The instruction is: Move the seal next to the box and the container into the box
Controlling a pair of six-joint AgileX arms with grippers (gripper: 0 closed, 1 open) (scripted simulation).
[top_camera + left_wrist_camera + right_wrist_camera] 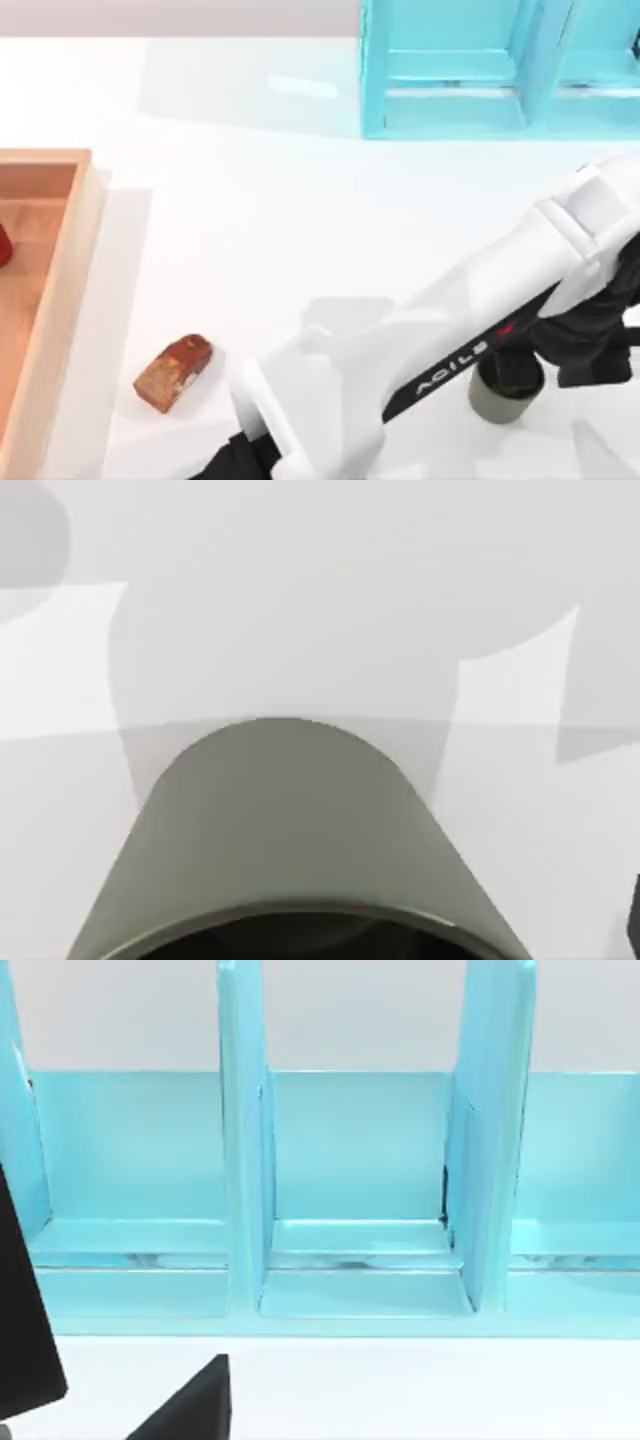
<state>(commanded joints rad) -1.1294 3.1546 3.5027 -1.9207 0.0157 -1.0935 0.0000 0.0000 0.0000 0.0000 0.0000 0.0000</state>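
Note:
The container point(500, 402), a dark olive-grey round cup, stands upright on the white table at the lower right. My left arm reaches across the table from the bottom, and my left gripper point(512, 372) hangs right over the cup's mouth. In the left wrist view the container point(285, 830) sits very close, and a dark fingertip point(634, 920) stands apart from its wall, so the gripper is open. The seal point(172, 373), a reddish-brown speckled block, lies on the table a short way right of the box point(85, 230), the wooden tray at the left edge.
A turquoise shelf unit point(500, 70) stands along the back right; my parked right arm's wrist view faces this shelf unit point(350, 1190). A small red thing point(3, 245) lies inside the box at the picture's edge.

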